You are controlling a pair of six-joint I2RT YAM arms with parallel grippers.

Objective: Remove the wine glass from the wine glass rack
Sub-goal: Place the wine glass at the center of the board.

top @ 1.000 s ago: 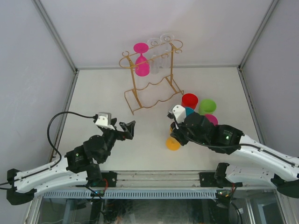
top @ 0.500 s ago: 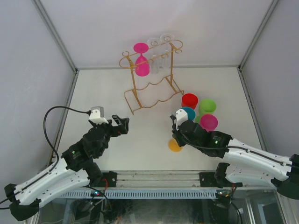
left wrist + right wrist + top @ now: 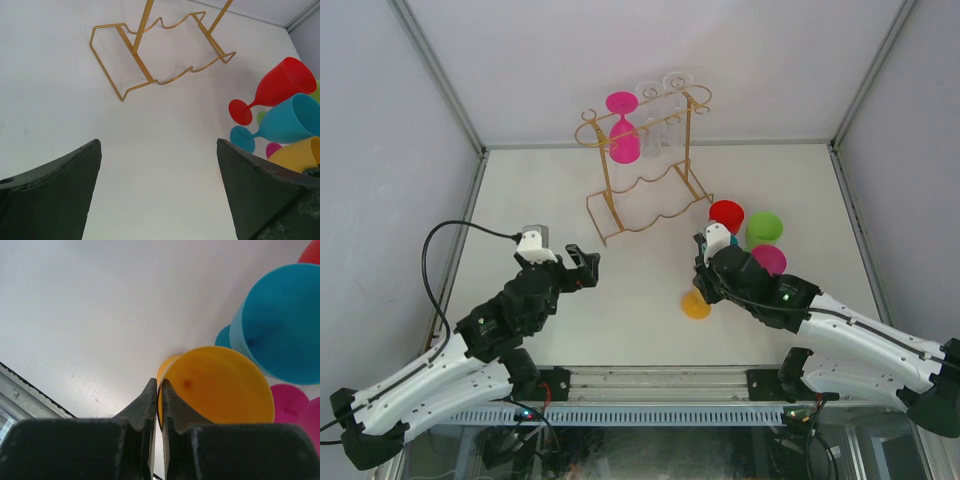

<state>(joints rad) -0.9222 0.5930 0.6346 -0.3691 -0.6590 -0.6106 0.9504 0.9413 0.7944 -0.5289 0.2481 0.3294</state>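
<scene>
Top external view: the wine glass rack (image 3: 607, 190) stands at 12 o'clock on the counter (image 3: 540, 200). A pink wine glass (image 3: 624, 140) and two clear wine glasses (image 3: 650, 130) hang upside down from its top rails. At 3 o'clock, right beside the rack, a red glass (image 3: 726, 214), a green glass (image 3: 764, 226), a second pink glass (image 3: 770, 260) and a blue glass (image 3: 292, 120) sit in a cluster. The right pincer (image 3: 159, 386) is closed on the rim of an orange glass (image 3: 220, 385) at 5 o'clock, just beside that cluster. Whether this glass rests on the counter I cannot tell. The left pincer (image 3: 582, 268), at 7 o'clock, has its jaws spread wide and empty, aimed at the rack's base. My reading: several glasses look done, the orange one needs releasing, and three are still on the rack.
</scene>
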